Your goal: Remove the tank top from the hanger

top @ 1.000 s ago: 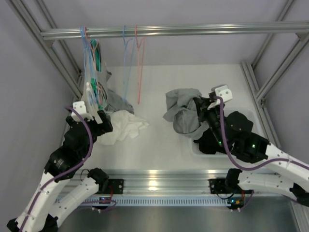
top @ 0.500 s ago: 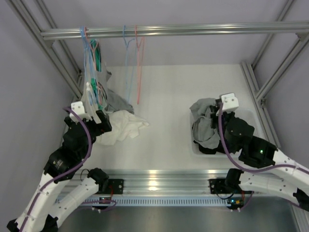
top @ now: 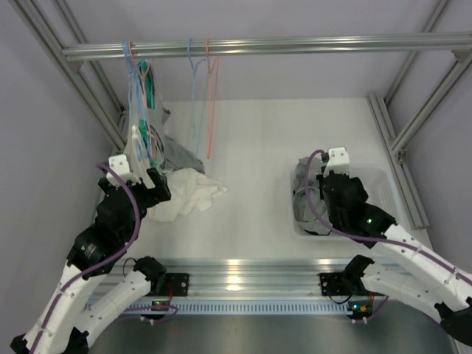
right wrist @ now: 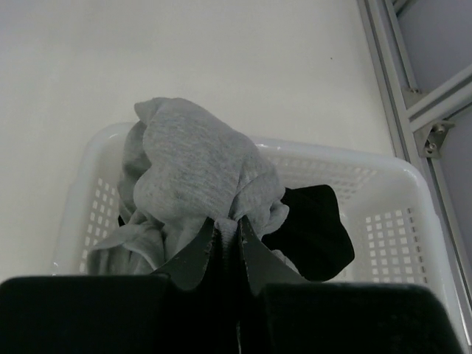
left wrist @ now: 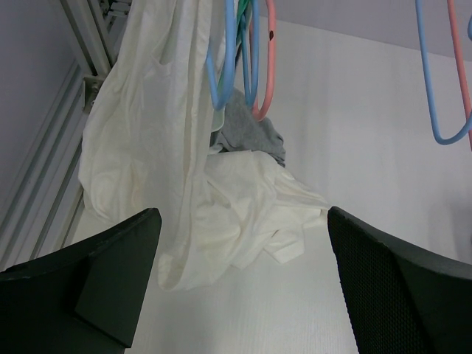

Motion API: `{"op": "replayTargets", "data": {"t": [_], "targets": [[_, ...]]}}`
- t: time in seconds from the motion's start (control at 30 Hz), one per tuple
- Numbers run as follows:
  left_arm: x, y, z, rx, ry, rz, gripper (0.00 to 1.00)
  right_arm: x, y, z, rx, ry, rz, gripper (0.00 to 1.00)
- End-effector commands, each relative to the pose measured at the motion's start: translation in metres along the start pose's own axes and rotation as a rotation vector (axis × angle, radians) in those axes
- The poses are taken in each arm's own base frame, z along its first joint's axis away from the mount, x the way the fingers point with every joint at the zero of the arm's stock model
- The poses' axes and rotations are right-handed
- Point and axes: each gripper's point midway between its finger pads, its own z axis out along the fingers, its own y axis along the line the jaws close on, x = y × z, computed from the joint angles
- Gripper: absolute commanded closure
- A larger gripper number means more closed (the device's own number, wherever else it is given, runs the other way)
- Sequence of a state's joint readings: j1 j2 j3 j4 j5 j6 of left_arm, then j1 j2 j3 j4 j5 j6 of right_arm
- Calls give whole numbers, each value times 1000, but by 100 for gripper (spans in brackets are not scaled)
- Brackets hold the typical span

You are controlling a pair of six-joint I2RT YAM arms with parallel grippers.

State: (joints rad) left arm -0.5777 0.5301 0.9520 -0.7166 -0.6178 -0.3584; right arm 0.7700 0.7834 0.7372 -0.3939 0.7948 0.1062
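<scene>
A white garment hung from a blue hanger [left wrist: 221, 81] at the left end of the rail [top: 258, 48], with its hem slumped onto the table [top: 251, 147]. Whether the crumpled white cloth [left wrist: 258, 206] beside it was the same garment could not be told. The left gripper [left wrist: 241, 243] faced it with its jaws spread wide and nothing between them. The right gripper [right wrist: 227, 228] was pinched tight on a bunch of grey garment [right wrist: 195, 177] over the white basket [right wrist: 383, 221], well apart from the hangers. The white garment looked thin, light and limp, so it would likely fold and stretch rather than push, and drag on the hanger's arms instead of sliding freely. A pull low on the body would probably only lengthen the cloth or swing the hanger along the rail. The better hold seemed to be a shoulder near the hanger's arm, lifted off one side at a time, keeping clear of the pink hanger [left wrist: 264, 74] close by
</scene>
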Motion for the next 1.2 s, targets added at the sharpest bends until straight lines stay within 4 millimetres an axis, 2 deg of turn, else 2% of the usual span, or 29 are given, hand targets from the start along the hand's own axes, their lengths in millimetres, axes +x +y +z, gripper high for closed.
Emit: {"op": "replayTargets", "data": {"t": [0.0,0.03,0.1,0.3,0.4,0.47,0.5,0.53,0.57,0.7,0.8,0.87,0.93,0.97,1.0,1.03,1.07,1.1,1.17], "targets": [[-11,-6,0,25,-41,-19,1,20,7,7,-20,52,-12,100],[-11,-5,0,25,-40,-18,1,31,10,11,-27,81,-46,100],[-11,-6,0,28,-39,-18,1,36,19,15,-62,109,-60,100],[-14,-5,-2,29,-48,-21,1,39,35,17,-136,139,-66,100],[-15,-5,-2,29,-52,-22,1,35,34,13,-148,138,-38,64],[-15,-5,-2,30,-52,-24,1,34,29,9,-138,141,-36,60],[-15,-6,-2,31,-52,-25,1,27,24,6,-124,124,-19,52],[-15,-6,-1,32,-50,-24,1,25,22,4,-117,120,-1,4],[-15,-6,-1,31,-49,-22,1,22,21,1,-127,113,3,1],[-14,-7,-1,33,-45,-23,1,-7,6,-12,-112,29,64,1],[-16,-7,-1,26,-49,-27,1,-23,-5,-13,-52,1,105,1],[-19,-5,0,9,-55,-36,1,-26,7,-10,-90,14,130,1],[-26,-7,-1,15,-61,-47,1,-28,36,-2,-213,35,95,3],[-28,-9,-2,24,-60,-48,1,-29,43,1,-234,40,95,12],[-34,-15,-4,54,-65,-60,1,-24,47,9,-227,66,98,42],[-38,-18,-6,65,-69,-67,1,-24,51,12,-232,74,101,84],[-43,-20,-7,79,-73,-72,1,-24,52,13,-228,79,112,100],[-47,-24,-8,93,-73,-72,1,-26,54,15,-228,81,122,99],[-69,-27,-17,112,-106,-91,1,-33,55,13,-234,69,153,97]]}}
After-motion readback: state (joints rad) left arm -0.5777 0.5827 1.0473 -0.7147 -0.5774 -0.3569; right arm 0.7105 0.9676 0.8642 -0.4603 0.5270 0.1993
